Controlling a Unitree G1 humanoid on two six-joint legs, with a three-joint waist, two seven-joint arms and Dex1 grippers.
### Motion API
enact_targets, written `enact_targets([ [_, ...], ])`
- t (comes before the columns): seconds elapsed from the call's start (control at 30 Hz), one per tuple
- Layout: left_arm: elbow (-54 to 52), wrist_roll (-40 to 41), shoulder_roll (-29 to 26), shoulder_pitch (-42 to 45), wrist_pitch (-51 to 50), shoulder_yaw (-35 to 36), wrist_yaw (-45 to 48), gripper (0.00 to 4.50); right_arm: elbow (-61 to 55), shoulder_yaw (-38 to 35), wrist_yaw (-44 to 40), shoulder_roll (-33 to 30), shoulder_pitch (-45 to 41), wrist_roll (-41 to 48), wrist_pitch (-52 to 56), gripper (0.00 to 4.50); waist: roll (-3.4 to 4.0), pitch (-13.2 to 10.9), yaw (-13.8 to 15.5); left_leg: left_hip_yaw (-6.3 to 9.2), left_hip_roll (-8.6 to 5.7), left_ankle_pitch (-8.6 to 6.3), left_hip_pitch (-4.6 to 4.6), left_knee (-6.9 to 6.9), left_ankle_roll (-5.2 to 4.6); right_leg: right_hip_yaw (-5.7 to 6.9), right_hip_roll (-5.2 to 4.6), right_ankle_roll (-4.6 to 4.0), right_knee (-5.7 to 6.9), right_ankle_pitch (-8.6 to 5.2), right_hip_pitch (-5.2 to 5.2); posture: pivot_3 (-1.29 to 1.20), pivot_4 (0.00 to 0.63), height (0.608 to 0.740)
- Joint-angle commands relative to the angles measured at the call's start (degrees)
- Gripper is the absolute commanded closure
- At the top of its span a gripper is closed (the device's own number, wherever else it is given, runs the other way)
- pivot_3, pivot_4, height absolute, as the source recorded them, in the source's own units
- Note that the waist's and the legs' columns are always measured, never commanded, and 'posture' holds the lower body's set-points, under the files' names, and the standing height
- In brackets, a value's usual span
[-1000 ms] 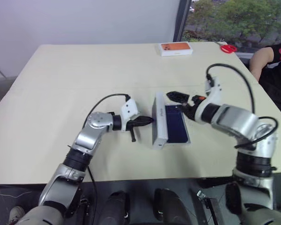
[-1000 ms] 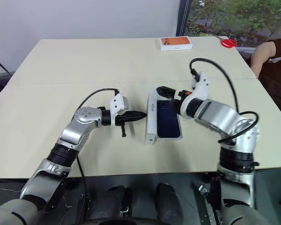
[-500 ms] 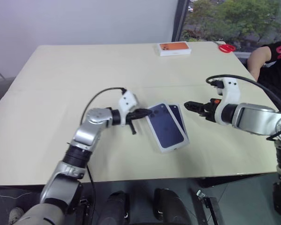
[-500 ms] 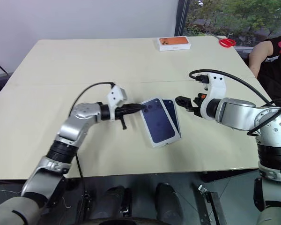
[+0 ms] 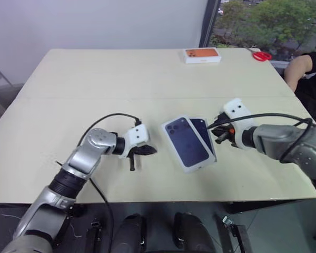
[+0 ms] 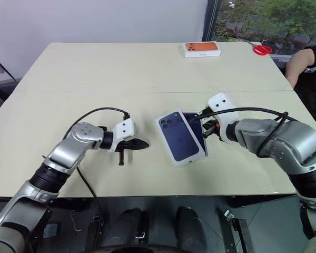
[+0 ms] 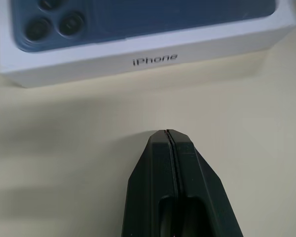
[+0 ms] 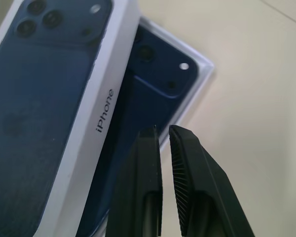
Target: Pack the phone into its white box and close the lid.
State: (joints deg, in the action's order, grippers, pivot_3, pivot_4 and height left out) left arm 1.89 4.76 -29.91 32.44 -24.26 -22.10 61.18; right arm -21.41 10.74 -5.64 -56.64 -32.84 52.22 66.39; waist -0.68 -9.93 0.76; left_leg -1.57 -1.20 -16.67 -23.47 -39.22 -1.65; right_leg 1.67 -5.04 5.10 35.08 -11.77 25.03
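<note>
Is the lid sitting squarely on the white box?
No, the lid lies askew, leaving the phone and one side of the white box uncovered.

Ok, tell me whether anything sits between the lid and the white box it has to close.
Nothing visible does. The lid already lies skewed over the white box, picture side up, leaving the phone exposed along one side. The left gripper is beside the lid, the right gripper beside the box.
</note>
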Motion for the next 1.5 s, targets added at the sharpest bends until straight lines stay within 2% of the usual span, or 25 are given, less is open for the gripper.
enact_targets([
  [0.03, 0.77, -1.99, 3.25, 3.04, -2.0, -0.9, -3.33, 4.5, -1.29, -0.3, -2.94, 2.07, -1.69, -4.3, -0.44, 4.07, 0.0, 0.0, 0.01, 0.0, 0.0, 0.0, 0.0, 0.0, 0.0, 0.0, 0.0, 0.06, 0.0, 0.04, 0.0, 0.0, 0.15, 0.74],
  [0.3, 3.2, -2.88, 10.14, 3.94, -2.25, -0.66, -8.75, 4.5, -2.04, -0.65, -5.95, 7.32, -0.19, -10.1, 2.19, 4.07, -0.01, 0.0, -0.04, 0.01, 0.0, 0.0, 0.0, -0.01, 0.0, 0.05, 0.04, 0.12, 0.05, 0.07, 0.03, 0.0, 0.15, 0.74],
  [0.77, 6.87, -1.5, 17.13, 5.6, 1.68, 4.36, -15.34, 4.5, -2.95, -3.59, -10.51, 9.3, 0.93, -16.32, 4.71, 4.07, -0.01, 0.0, 0.01, 0.01, -0.02, 0.0, 0.0, -0.02, 0.0, 0.05, 0.03, 0.11, 0.07, 0.07, 0.02, 0.0, 0.15, 0.74],
  [1.17, 9.79, -1.91, 20.27, 7.7, 3.69, 3.39, -14.66, 4.5, -3.21, -5.66, -12.58, 10.2, 2.12, -20.22, 6.06, 4.07, -0.01, 0.0, 0.02, 0.01, -0.06, 0.0, 0.0, -0.02, 0.0, 0.06, 0.05, 0.12, 0.07, 0.07, 0.02, 0.0, 0.15, 0.74],
  [1.5, 8.79, -2.27, 20.17, 7.23, 4.28, 1.49, -12.67, 4.5, -3.65, -6.84, -13.74, 10.71, 3.92, -22.59, 6.69, 4.07, -0.01, 0.0, -0.02, 0.01, -0.07, 0.0, 0.0, -0.02, 0.0, 0.06, 0.04, 0.12, 0.08, 0.07, 0.01, 0.0, 0.15, 0.74],
])
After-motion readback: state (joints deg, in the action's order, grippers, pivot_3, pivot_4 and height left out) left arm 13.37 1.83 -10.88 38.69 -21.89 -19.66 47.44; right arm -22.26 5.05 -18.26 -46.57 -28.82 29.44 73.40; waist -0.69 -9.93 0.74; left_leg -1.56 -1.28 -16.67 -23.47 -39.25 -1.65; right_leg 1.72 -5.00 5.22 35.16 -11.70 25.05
